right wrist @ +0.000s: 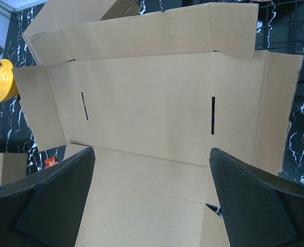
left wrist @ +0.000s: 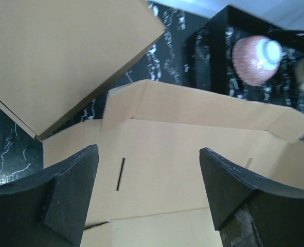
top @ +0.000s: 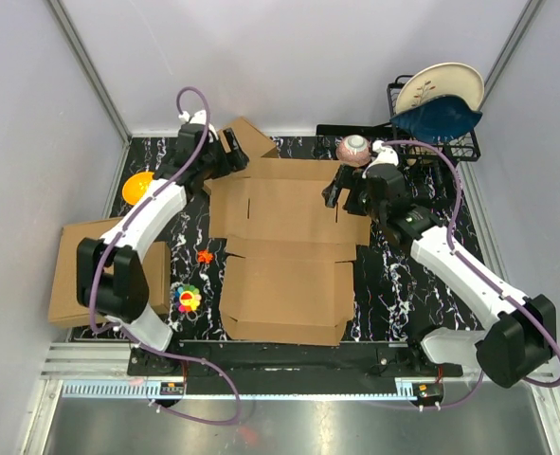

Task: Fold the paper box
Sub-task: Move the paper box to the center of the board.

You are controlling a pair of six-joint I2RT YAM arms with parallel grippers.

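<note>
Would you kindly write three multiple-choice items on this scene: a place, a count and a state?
1. The paper box lies: A closed up, B opened out on the table, C lifted in the air.
2. Slits in its panel, in the right wrist view: A two, B five, C none.
3. The yellow bowl sits: A on the box, B at the far left, C at the near right.
Key: B, its panels spread on the table; A, two dark slits show; B, it sits far left.
</note>
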